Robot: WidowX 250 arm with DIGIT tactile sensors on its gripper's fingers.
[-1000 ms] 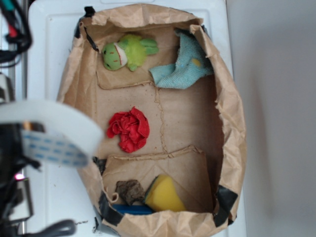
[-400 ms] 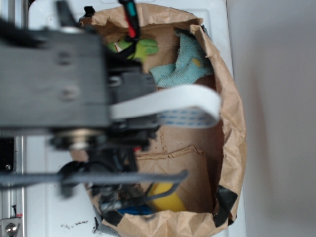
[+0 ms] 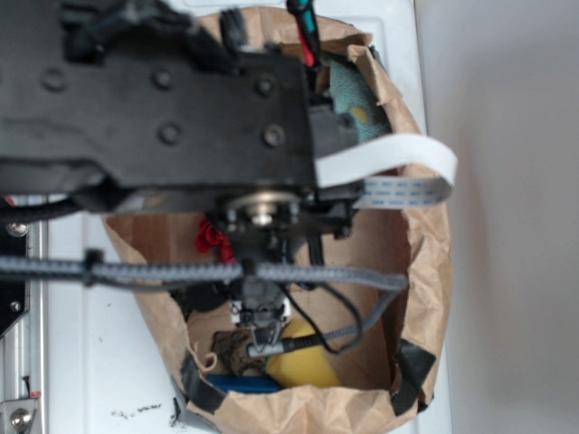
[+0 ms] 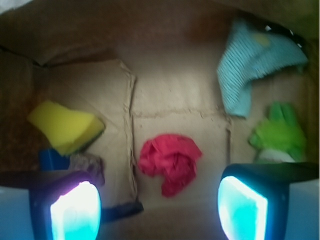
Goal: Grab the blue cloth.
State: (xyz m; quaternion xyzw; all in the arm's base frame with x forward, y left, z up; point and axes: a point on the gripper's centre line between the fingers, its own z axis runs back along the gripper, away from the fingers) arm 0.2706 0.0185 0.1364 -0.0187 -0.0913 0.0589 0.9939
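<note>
The blue cloth is a light teal terry rag with a small yellow spot. It lies bunched against the bag's wall, at the upper right of the wrist view. In the exterior view only a piece of the blue cloth shows past my arm, at the bag's far right corner. My gripper is open, with nothing between its glowing fingertips. It hangs over the bag floor just short of the red fabric ball, well apart from the cloth.
Everything sits inside a brown paper bag with high crumpled walls. A green plush toy lies just below the cloth in the wrist view. A yellow sponge and a brown lump lie at the left. My arm hides much of the bag.
My arm has swung in from the left over the bag. It now covers the green plush, most of the red ball and part of the cloth.
</note>
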